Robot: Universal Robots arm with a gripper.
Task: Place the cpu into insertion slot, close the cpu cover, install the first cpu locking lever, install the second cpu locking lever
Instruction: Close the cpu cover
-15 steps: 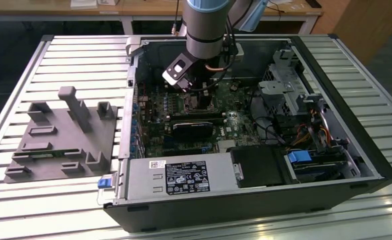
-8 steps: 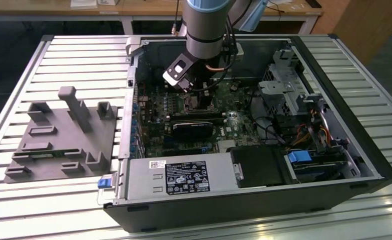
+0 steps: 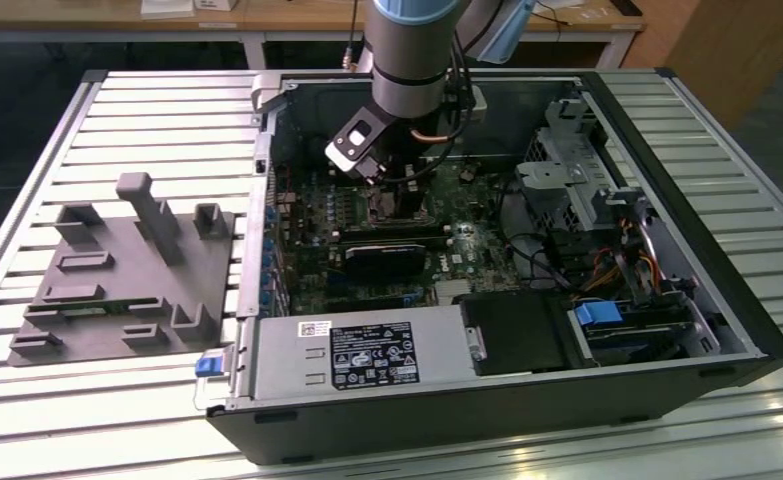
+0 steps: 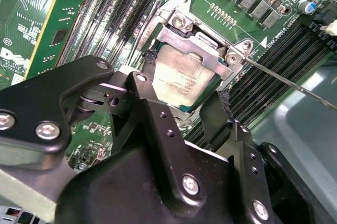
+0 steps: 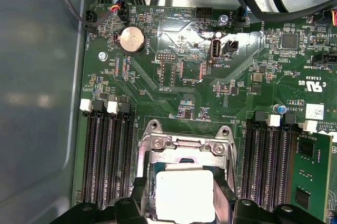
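**Exterior view.** An open case [image 3: 431, 435] is shown lying on a slatted table [image 3: 164, 110]. A grey fixture [image 3: 111, 270] is set beside it on the exterior view's left. The arm [image 3: 411, 60] is lowered into the case. The gripper [image 3: 394, 185] is held just over the motherboard [image 3: 304, 225], near its middle. A power supply [image 3: 351, 360] is seen at the near wall of the case.

**Second wrist view.** The cpu [image 4: 176, 84] is seen at the slot [image 4: 184, 108], between the two black fingers [image 4: 224, 103] of the gripper [image 4: 187, 81]. The fingers are held open at two opposite edges of the cpu, so that it is not pinched. Whether the cpu is fully seated cannot be told. The cover [image 4: 208, 55] is found at one edge of the cpu, between two screws, and most of the silver top is left bare. Whether the cover is raised or flat cannot be told. A thin lever [image 4: 284, 79] is seen running from one screw across a bank of memory slots [image 4: 287, 42].

**First wrist view.** The cpu [image 5: 184, 197] is shown as a bright square at the metal frame of the cover [image 5: 184, 143]. The gripper [image 5: 182, 192] is open over it, with one finger at each side. The socket is flanked on both sides by memory slots [image 5: 105, 155]. A coin cell [image 5: 131, 39] is seen farther along the board, and black cables [image 5: 253, 2] are draped past the board's edge.
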